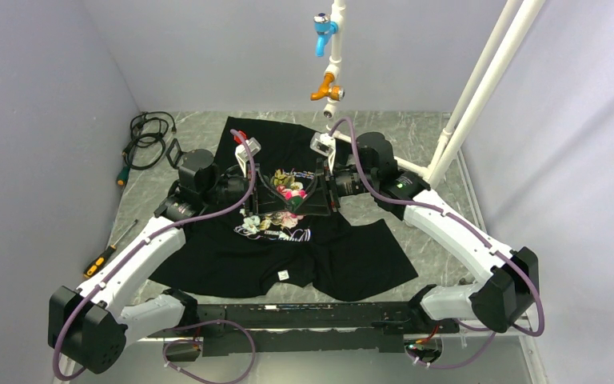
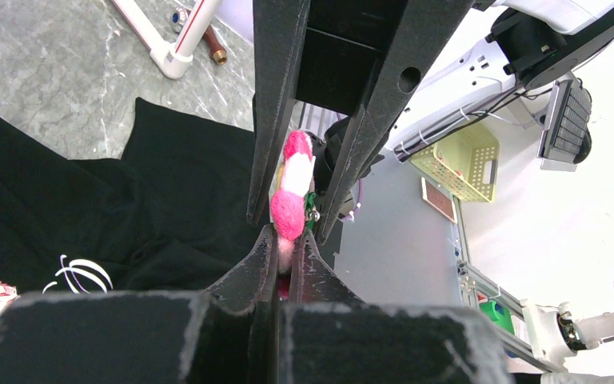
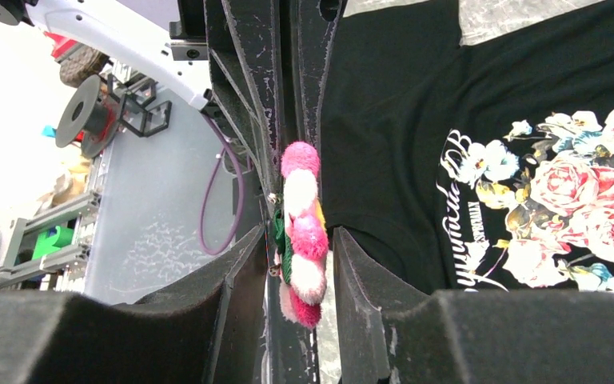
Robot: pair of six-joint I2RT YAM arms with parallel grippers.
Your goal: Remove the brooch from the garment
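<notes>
The brooch [image 2: 292, 200], a fluffy pink and white flower pin with a green back, hangs edge-on in the air above the garment [image 1: 232, 256]. My left gripper [image 2: 288, 240] is shut on its lower edge. My right gripper [image 3: 300, 236] is open, with one finger on each side of the brooch [image 3: 304, 232] and a gap on the left side. In the top view both grippers meet fingertip to fingertip over the printed rose bouquet [image 1: 288, 182]; the left gripper [image 1: 286, 206] comes from the left and the right gripper [image 1: 297, 206] from the right. No cloth shows on the pin.
The black T-shirt [image 3: 400, 120] lies spread on the grey table. A coiled black cable [image 1: 148, 136] and a green-handled tool [image 1: 121, 174] lie far left. A screwdriver [image 1: 104, 256] lies near the left arm. A white pipe frame [image 1: 480, 88] rises at back right.
</notes>
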